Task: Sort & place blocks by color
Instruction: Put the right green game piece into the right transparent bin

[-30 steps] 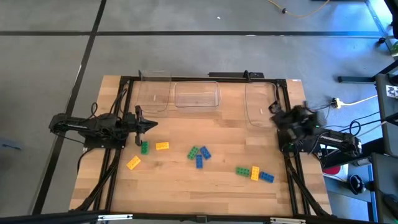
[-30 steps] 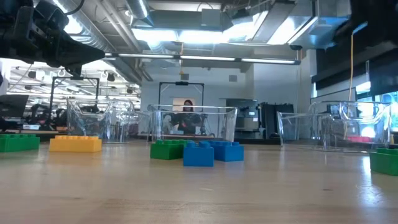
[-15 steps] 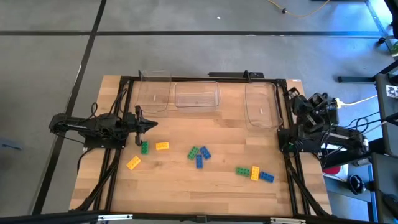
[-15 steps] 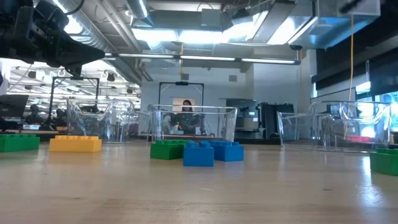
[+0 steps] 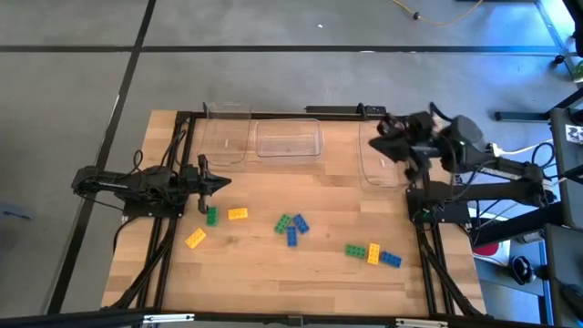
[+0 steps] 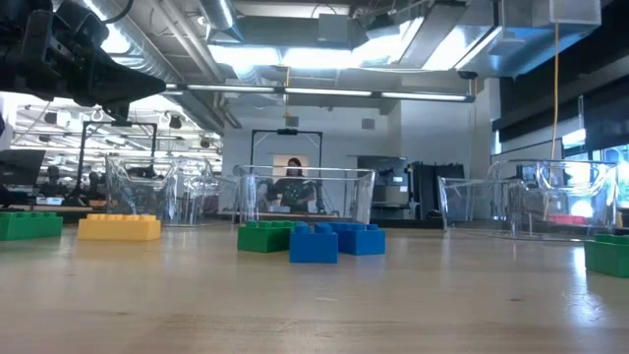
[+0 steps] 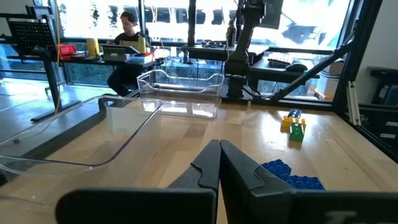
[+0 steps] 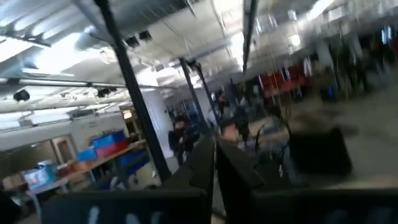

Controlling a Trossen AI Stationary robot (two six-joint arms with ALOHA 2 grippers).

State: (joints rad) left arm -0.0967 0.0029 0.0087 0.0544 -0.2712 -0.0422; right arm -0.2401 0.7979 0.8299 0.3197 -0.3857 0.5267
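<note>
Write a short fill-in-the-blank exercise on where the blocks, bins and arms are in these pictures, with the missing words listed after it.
1. The three clear bins along the table's far edge hold ___ blocks.
2. The yellow block near the right side lies between a green block and a ___ one.
3. The right end effector, its fingers shut, is above the ___ bin.
4. The left end effector has its fingers ___.

Missing words: no; blue; right; shut
</note>
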